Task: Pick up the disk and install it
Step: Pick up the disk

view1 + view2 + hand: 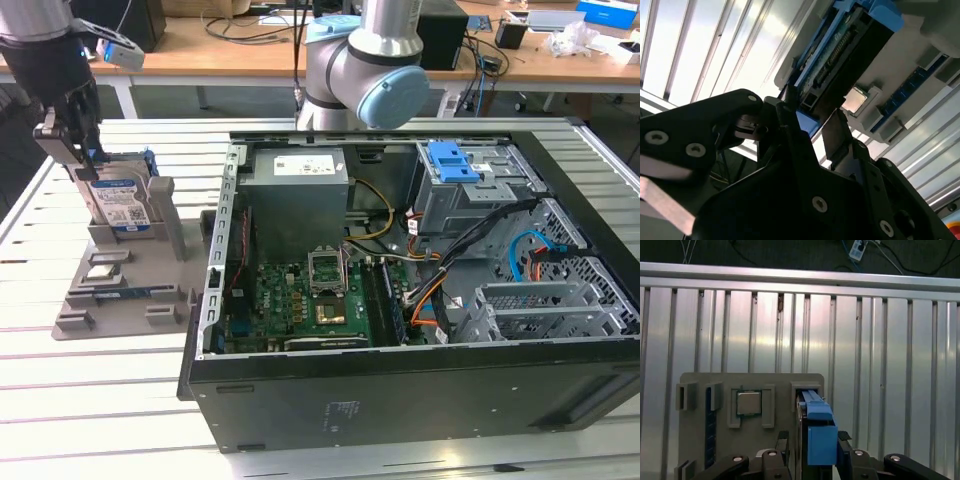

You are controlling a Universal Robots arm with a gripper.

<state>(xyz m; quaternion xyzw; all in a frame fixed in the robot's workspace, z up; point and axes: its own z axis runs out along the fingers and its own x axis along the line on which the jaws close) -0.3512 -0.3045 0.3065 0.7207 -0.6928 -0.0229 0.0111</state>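
The black robot gripper (84, 165) hangs over the grey plastic parts holder (100, 300) on the slatted aluminium table (110, 410), on the exterior view's left. The flat silver disk with a white-and-blue label and blue plastic carrier (120, 205) stands upright on edge in the holder's far slot. In the first wrist view the dark fingers (843, 445) stand apart, one on each side of the carrier's top edge, one close against it and the other with a thin dark gap. A small square silver chip (748, 403) lies in a near pocket. The open black computer case (400, 410) sits just beside the holder on the exterior view's right.
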